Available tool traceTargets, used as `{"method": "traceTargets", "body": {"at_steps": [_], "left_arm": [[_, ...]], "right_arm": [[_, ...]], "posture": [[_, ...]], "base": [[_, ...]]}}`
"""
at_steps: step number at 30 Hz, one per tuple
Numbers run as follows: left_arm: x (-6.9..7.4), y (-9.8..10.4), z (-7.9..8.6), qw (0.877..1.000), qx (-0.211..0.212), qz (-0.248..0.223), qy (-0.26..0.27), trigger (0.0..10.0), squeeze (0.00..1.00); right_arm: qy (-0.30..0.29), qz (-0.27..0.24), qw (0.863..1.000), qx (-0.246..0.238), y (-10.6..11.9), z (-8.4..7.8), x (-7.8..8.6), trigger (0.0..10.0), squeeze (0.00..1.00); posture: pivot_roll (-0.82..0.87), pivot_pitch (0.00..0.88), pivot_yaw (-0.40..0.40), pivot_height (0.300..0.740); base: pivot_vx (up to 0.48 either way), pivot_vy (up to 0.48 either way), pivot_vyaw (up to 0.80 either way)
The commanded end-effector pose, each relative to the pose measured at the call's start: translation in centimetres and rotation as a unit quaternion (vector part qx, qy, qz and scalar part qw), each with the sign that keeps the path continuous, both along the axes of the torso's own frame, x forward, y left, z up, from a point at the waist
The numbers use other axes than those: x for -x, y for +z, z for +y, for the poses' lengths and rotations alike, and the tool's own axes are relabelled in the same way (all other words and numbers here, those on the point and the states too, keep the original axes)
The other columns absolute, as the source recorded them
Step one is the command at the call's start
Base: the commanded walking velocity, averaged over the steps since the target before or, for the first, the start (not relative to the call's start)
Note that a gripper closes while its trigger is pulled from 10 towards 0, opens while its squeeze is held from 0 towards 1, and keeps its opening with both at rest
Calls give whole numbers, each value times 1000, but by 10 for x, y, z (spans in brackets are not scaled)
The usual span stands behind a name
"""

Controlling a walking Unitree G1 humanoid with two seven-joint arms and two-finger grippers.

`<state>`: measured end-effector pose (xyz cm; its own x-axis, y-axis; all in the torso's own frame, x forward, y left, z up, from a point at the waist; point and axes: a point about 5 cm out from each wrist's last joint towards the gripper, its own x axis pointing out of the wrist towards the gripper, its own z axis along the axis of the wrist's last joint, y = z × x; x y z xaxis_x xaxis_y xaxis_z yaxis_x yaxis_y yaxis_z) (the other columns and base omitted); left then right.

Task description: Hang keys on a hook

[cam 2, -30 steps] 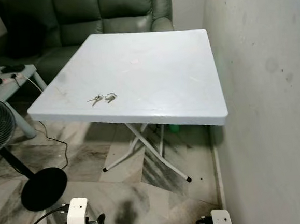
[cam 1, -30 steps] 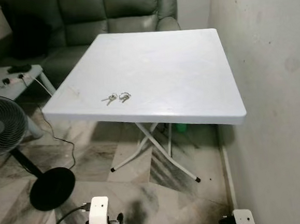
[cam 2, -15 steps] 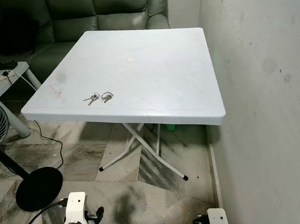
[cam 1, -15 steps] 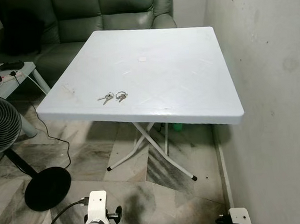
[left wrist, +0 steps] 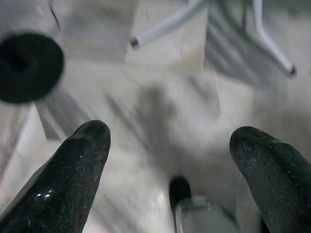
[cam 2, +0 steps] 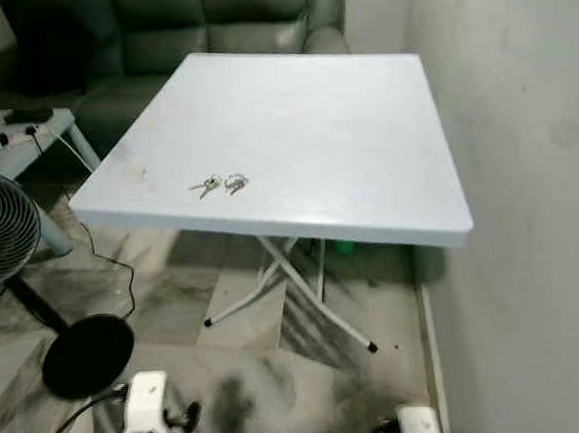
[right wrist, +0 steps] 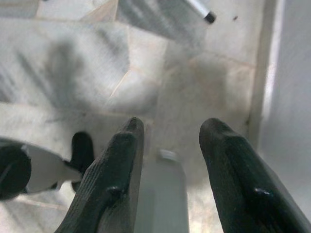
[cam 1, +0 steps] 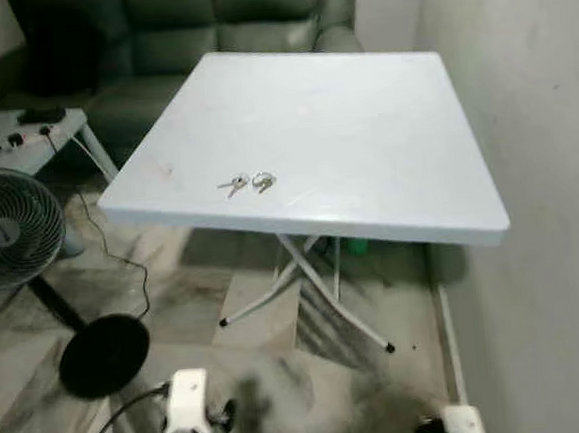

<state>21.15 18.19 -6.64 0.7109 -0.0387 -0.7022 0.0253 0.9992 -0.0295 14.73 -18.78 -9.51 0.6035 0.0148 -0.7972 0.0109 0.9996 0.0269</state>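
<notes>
Metal keys [cam 1: 250, 183] are lying on a smooth white square table [cam 1: 363, 130]; left gripper [left wrist: 167, 141] is hanging wide open, right gripper [right wrist: 167, 133] narrowly parted, above marbled floor [cam 1: 186, 305].

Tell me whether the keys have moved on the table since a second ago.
No. The keys lie at the same spot near the white table's front edge; only the camera shifted.

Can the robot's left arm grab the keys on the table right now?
Probably not yet. The keys lie near the white table's front edge, while the left gripper hangs low, open, pointing at the floor. Nothing blocks the way; the arm would have to come up first.
</notes>
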Motion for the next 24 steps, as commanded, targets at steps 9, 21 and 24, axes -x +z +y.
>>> {"method": "traceTargets", "body": {"at_steps": [9, 21, 24], "left_arm": [[3, -2, -6, 1000, 7, 4, -2, 10000, 0], [2, -2, -5, 1000, 6, 3, 2, 10000, 0], [1, -1, -5, 1000, 6, 3, 2, 10000, 0]], "right_arm": [[-9, 7, 1000, 7, -1, -9, 6, 10000, 0], [-12, 8, 1000, 3, -1, -8, 6, 10000, 0], [-14, 8, 1000, 1, -2, -7, 7, 10000, 0]], "posture": [[-54, 0, 31, 732], [-54, 0, 32, 732], [-54, 0, 33, 732]], "base": [[0, 480, 0], [0, 480, 0], [0, 480, 0]]}}
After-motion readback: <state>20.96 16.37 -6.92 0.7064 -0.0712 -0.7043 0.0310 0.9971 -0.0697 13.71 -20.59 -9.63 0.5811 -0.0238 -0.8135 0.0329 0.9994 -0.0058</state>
